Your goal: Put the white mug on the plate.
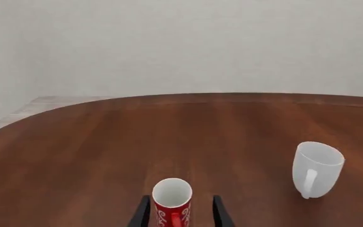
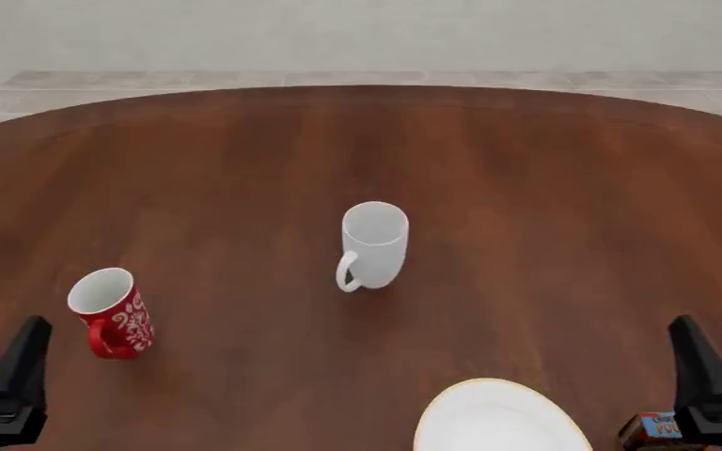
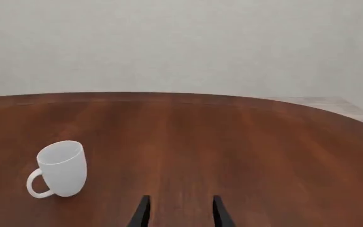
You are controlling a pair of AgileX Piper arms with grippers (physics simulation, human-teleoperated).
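The white mug (image 2: 374,242) stands upright near the middle of the tabletop (image 2: 211,169), mouth up, its handle pointing toward about 7 o'clock in the front view. The plate (image 2: 499,420) lies at the near edge, at roughly 5 o'clock from the mug and well apart from it, partly cut off by the frame. A red mug (image 2: 112,312) stands upright at about 8 o'clock from the white one, close in front of the left pincer (image 1: 179,210); in the left wrist view it sits between the spread fingers, though whether they reach it is not clear. A small box (image 2: 657,429) rests beside the right arm.

Both pincers are released and hold nothing: the left pincer's fingers stand apart, and the right pincer (image 3: 179,208) shows two parted fingers over bare wood.

Judging from this layout, no reach has begun. The right arm looks the better choice, since the plate is on its side and the mug's body faces it free of the handle. A good approach would come in low from about 4 o'clock, fingers wide, straddling the mug wall opposite the handle, then clench firmly at mid-height; the glossy ceramic may slip if gripped near the rim. Lift straight up before swinging to the plate, keep the mug level, and set it down near the plate's centre. The left arm should stay clear of the red mug so it is not knocked.
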